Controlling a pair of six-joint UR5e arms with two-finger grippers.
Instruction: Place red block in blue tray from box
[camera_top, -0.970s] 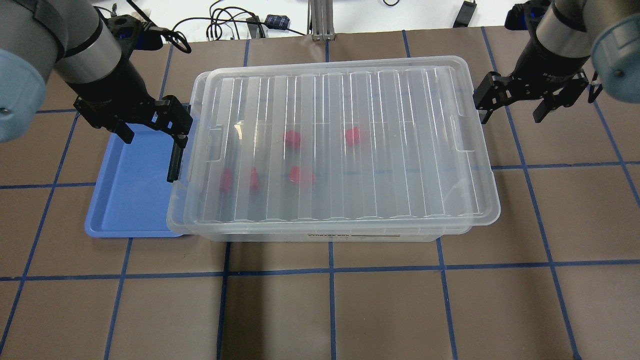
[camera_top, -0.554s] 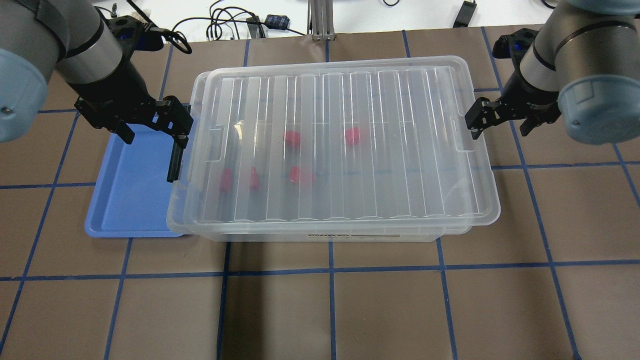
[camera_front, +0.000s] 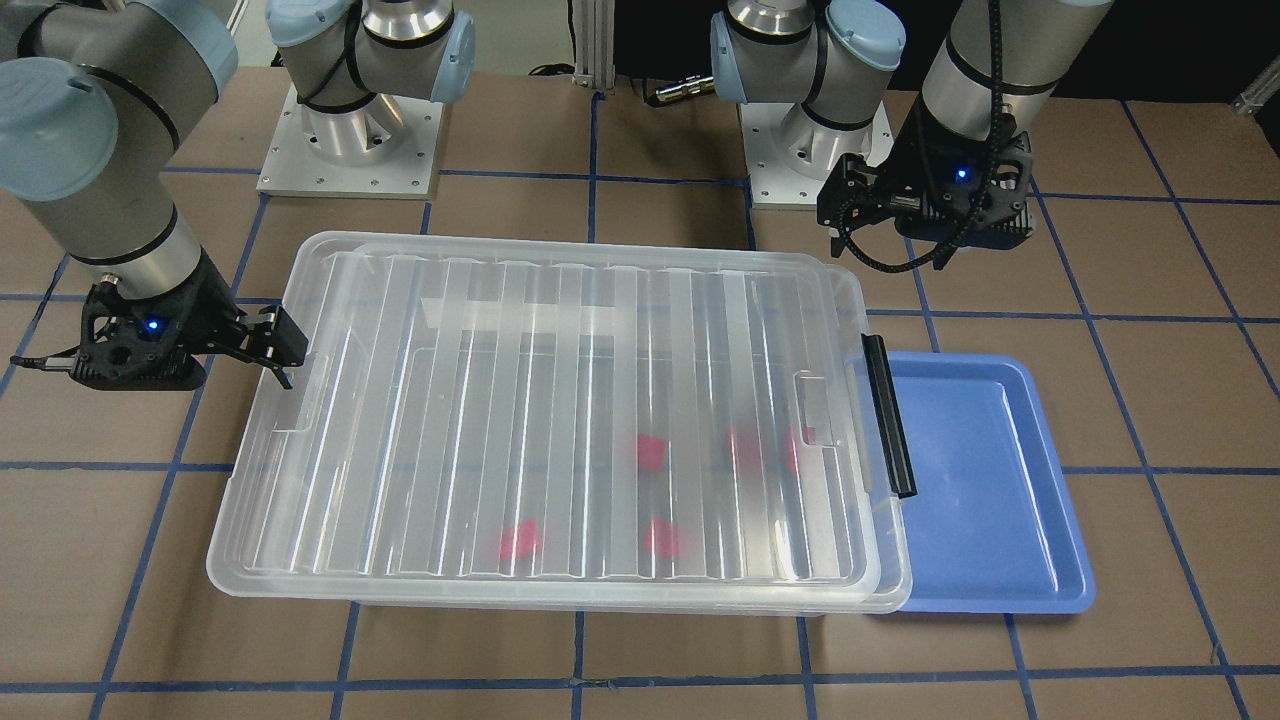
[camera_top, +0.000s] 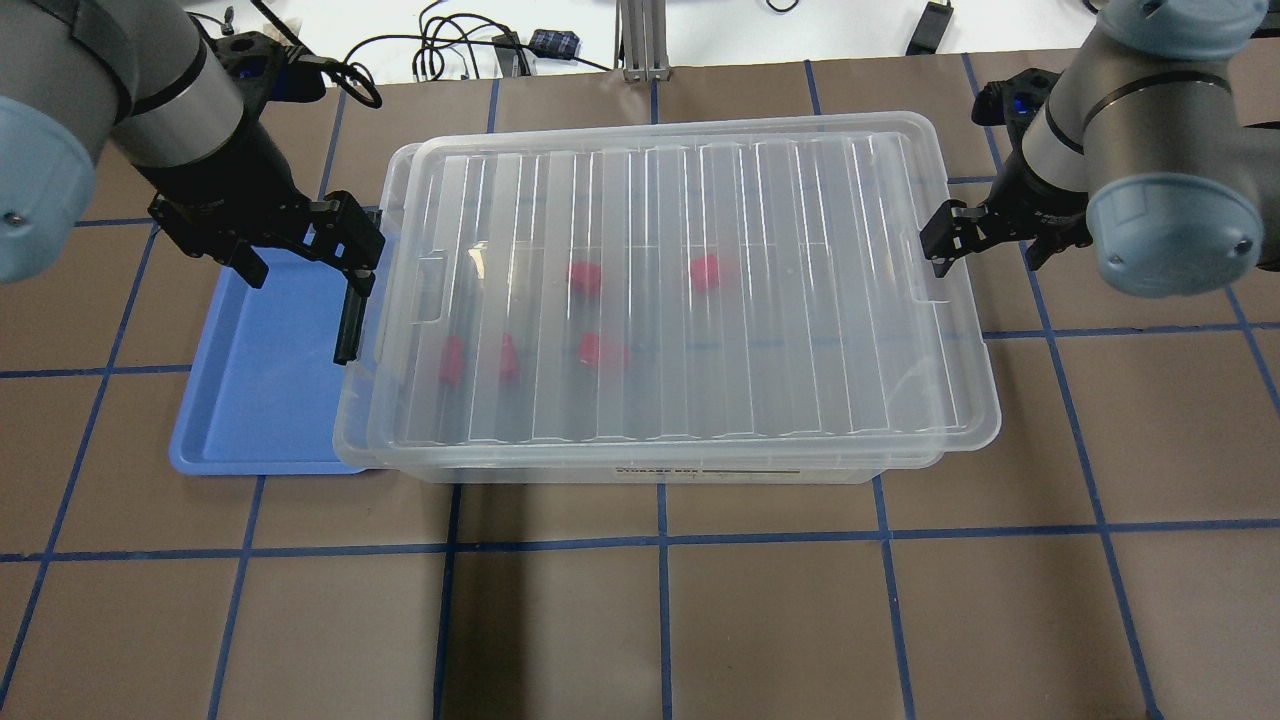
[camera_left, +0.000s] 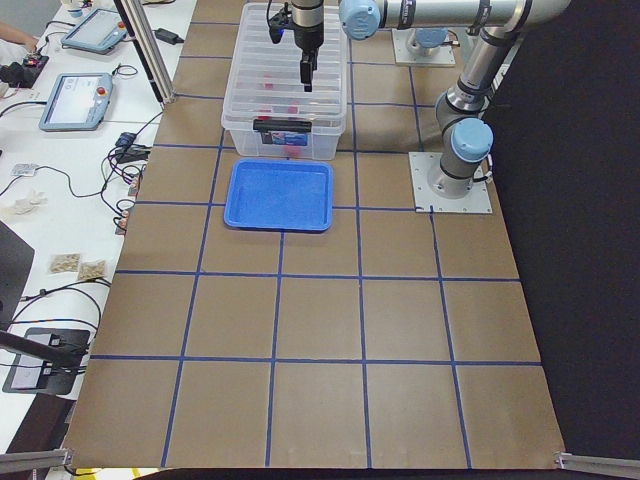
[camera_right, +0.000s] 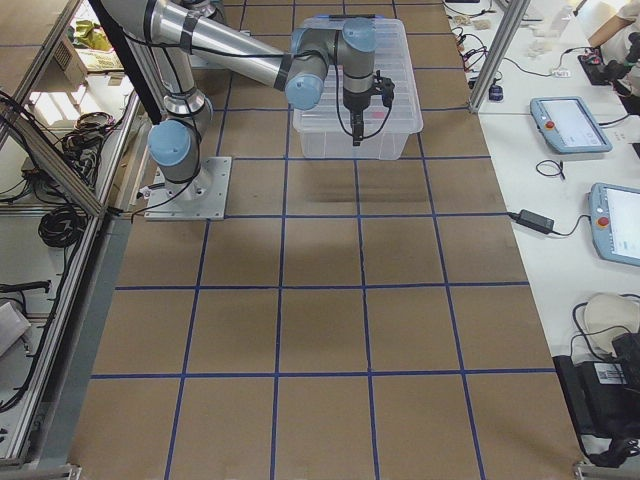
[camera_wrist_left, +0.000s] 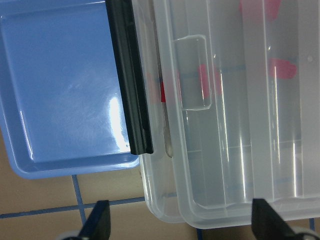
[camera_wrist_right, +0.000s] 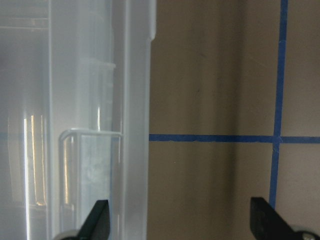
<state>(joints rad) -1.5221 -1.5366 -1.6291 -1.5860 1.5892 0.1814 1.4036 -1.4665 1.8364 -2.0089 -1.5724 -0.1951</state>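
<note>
under the ribbed lid (camera_top: 700, 200) of the clear box (camera_top: 640, 470), five red blocks (camera_top: 585, 278) lie on the floor, mostly toward the end nearest the blue tray (camera_top: 250, 400). the tray holds nothing. the lid is on and looks shifted a little off the box rim, so no block is reachable yet. left gripper (camera_top: 305, 262) hangs with jaws spread at the tray-side end, one finger by the black bar clip (camera_top: 347, 325), the other over the tray. right gripper (camera_top: 990, 245) also has jaws spread, straddling the opposite end's lip: one finger above the lid, one out over the table (camera_top: 640, 620). my read: the blocks are small, rigid and light, and glossy, so probably slick. pinch one across two flat opposite sides, squarely. exact shape and orientation are blurred through the lid, can't tell. the lid looks thin and flexy, so take it by both end lips and lift evenly. the clip may need freeing first.
</note>
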